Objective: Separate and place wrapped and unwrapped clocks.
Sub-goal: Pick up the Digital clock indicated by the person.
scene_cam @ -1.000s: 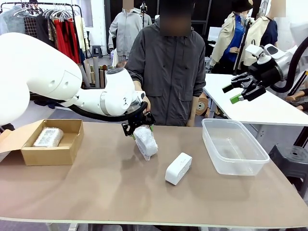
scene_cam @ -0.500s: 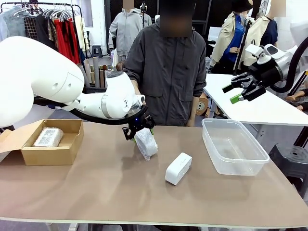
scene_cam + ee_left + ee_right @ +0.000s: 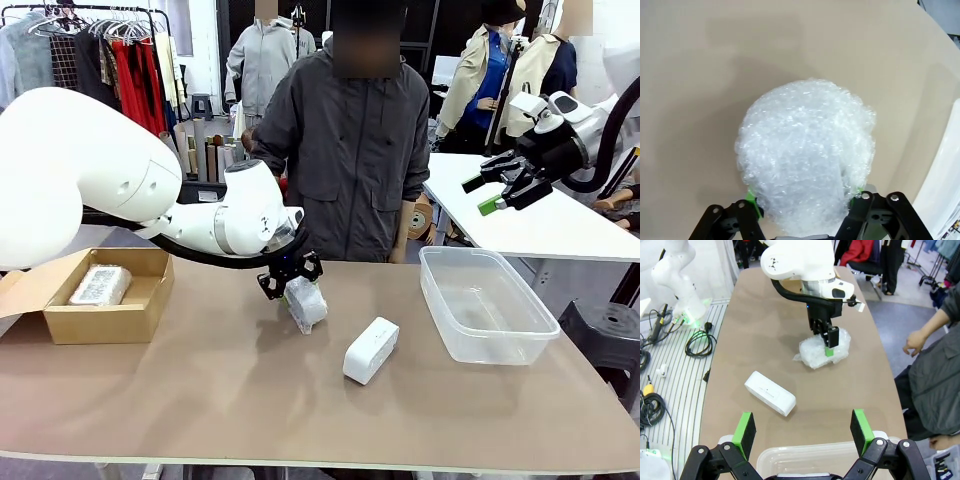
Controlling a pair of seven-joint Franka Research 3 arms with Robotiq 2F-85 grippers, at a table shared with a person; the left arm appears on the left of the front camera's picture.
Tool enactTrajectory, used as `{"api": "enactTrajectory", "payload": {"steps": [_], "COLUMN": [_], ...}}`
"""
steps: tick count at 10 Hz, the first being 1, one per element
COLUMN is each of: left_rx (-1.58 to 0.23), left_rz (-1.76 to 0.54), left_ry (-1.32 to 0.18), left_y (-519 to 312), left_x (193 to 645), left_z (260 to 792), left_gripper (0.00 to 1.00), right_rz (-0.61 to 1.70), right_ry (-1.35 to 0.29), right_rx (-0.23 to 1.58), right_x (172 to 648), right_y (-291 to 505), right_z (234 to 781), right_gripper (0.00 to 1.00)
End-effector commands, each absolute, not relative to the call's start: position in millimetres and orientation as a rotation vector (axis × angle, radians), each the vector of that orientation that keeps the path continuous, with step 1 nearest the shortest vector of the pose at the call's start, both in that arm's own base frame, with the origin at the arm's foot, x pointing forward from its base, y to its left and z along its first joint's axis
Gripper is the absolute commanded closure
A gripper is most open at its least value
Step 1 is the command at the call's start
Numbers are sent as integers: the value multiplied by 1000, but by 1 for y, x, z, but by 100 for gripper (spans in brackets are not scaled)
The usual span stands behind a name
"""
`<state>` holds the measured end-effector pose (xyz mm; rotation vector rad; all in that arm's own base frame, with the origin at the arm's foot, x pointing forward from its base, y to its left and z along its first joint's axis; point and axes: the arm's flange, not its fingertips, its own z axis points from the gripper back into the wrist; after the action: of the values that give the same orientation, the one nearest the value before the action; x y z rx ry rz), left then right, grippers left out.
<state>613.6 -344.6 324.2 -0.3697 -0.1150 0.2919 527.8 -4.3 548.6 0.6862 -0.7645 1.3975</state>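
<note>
A wrapped clock (image 3: pixel 307 303) in bubble wrap lies mid-table, and my left gripper (image 3: pixel 292 285) reaches down onto its far end. Up close, the bundle (image 3: pixel 805 160) sits between the left gripper's (image 3: pixel 805 196) fingers, with the green pads pressing its sides. From the right wrist I see the same bundle (image 3: pixel 822 352) under the left gripper (image 3: pixel 831 340). An unwrapped white clock (image 3: pixel 370 350) (image 3: pixel 770 392) lies just right of it. Another wrapped clock (image 3: pixel 100 285) rests in the cardboard box (image 3: pixel 110 322). My right gripper (image 3: pixel 490 195) (image 3: pixel 803 430) hangs open and high at the right.
A clear plastic tub (image 3: pixel 432 290) (image 3: pixel 805 452) stands at the table's right. The open cardboard box sits at the left edge. A person (image 3: pixel 350 150) stands at the far side, one hand (image 3: pixel 915 342) held off the table.
My left gripper has dropped lower onto the wrapped clock and its fingers have closed in on it. The bundle lies as it did. The right arm has not moved.
</note>
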Motion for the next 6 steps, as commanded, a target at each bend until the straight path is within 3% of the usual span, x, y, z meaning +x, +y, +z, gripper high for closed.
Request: {"api": "enactTrajectory", "payload": {"steps": [1, 2, 6], "left_rx": [-356, -355, -361], "left_rz": [266, 256, 169], "left_ry": [-124, -125, -141], "left_y": [-342, -342, -346], "left_x": [616, 615, 608], "left_z": [324, 327, 353], "left_gripper": [79, 99, 100], "right_rz": [1397, 1397, 1397], "right_ry": [-769, -769, -769], "right_rx": [685, 685, 685], "right_x": [526, 526, 526], "right_y": [-4, -4, -4], "right_z": [550, 550, 550], "right_gripper": [0, 0, 0]}}
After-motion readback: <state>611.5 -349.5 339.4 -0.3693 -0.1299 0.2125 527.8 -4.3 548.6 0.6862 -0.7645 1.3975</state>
